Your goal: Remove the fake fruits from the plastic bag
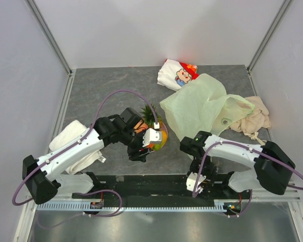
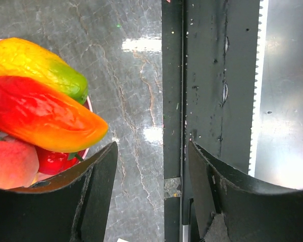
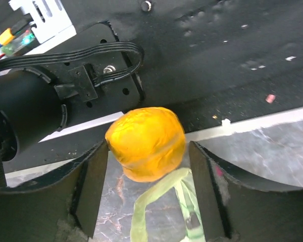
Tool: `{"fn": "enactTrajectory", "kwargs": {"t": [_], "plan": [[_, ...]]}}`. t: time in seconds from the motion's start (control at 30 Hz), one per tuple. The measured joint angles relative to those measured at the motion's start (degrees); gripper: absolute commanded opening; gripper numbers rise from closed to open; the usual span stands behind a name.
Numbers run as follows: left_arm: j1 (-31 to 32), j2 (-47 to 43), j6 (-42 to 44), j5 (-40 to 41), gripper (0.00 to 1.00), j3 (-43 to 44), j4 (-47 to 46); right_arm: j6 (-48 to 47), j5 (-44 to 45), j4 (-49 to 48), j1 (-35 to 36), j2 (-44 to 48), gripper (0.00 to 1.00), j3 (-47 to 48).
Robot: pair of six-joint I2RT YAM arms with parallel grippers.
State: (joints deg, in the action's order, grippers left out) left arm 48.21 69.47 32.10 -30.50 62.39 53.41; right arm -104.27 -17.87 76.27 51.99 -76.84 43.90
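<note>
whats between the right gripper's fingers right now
An orange fake fruit sits between the right gripper's fingers, with a pale-green plastic strip trailing below it. Only the right wrist view shows this.

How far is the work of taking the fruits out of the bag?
Done: pineapple, mango and peach lie on the pink plate, beside the open left claw. In hand: the orange sits between the right claw's fingers. Remaining: whether the plastic bag hides more, I cannot tell.
</note>
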Motion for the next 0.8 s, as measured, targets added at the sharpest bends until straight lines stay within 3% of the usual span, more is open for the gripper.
{"fn": "enactTrajectory", "kwargs": {"t": [0.1, 0.3, 0.4, 0.63, 0.8], "plan": [[-0.24, -1.07, 0.02, 0.33, 0.65, -0.48, -0.04, -0.11, 0.39, 0.04, 0.04, -3.58, 0.52, 0.68], [-2.73, -5.55, 0.13, 0.57, 0.64, -3.34, -0.02, 1.29, 1.07, 0.48, 0.07, -4.61, 0.34, 1.62], [-4.48, -8.68, 0.15, 0.61, 0.64, -5.75, 0.11, 3.52, 1.49, 1.09, 0.07, -4.50, 0.30, 6.67], [-4.74, -13.22, -0.15, 0.63, 0.61, -12.66, -1.62, 11.98, -0.17, 0.74, -0.66, -5.07, 0.27, 28.00], [-5.92, -13.29, -3.52, 3.02, 0.56, -16.46, -5.38, 27.23, -5.73, -2.29, -3.98, -12.24, 0.28, 40.94]]}}
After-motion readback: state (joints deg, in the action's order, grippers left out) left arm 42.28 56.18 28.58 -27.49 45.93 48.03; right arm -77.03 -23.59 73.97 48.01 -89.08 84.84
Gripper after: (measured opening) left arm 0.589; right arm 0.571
